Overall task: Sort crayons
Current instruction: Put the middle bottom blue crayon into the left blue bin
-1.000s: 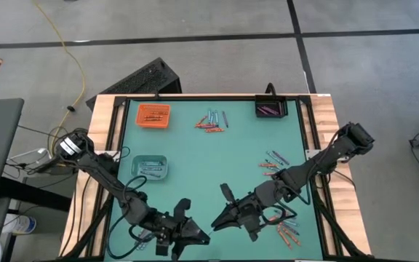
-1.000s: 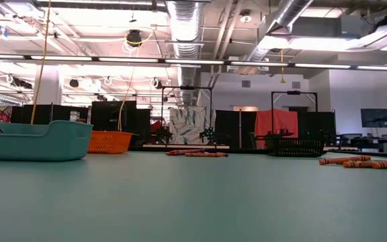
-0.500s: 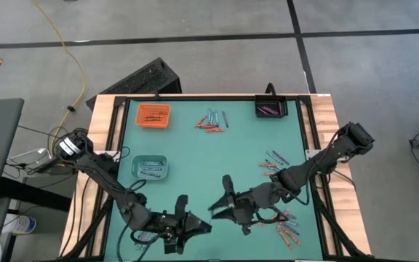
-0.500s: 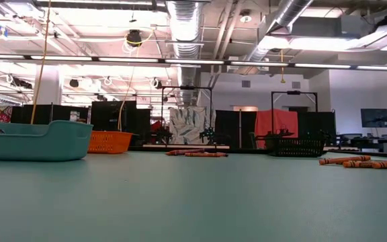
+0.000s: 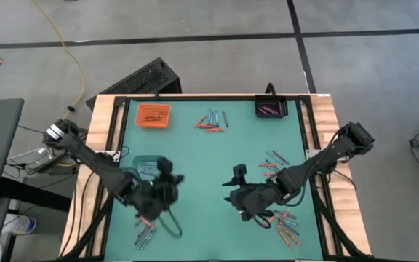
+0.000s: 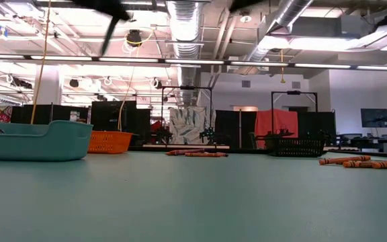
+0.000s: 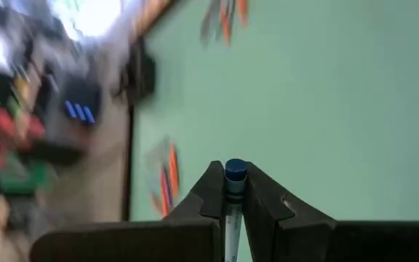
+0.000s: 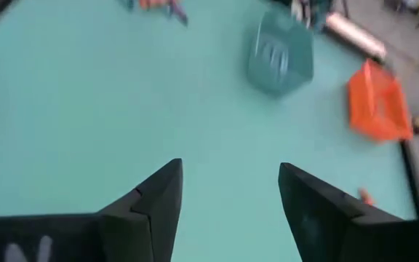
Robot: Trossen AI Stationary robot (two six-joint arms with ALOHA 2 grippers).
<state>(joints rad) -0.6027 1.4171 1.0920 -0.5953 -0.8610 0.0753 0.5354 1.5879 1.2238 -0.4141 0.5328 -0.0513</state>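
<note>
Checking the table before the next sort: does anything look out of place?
Nothing damaged. Crayons lie loose in heaps, unsorted, and the left gripper holds a blue crayon.

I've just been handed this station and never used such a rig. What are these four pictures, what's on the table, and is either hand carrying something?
Two dark robot arms work at a green table. One picture looks straight down, one looks level across the tabletop, and two come from cameras on the arms' wrists. On the table are an orange tray, a teal tray and a black tray, with loose crayons in small heaps. The left hand is shut on a blue crayon, near the teal tray. The right hand is open and holds nothing, over bare table.
</note>
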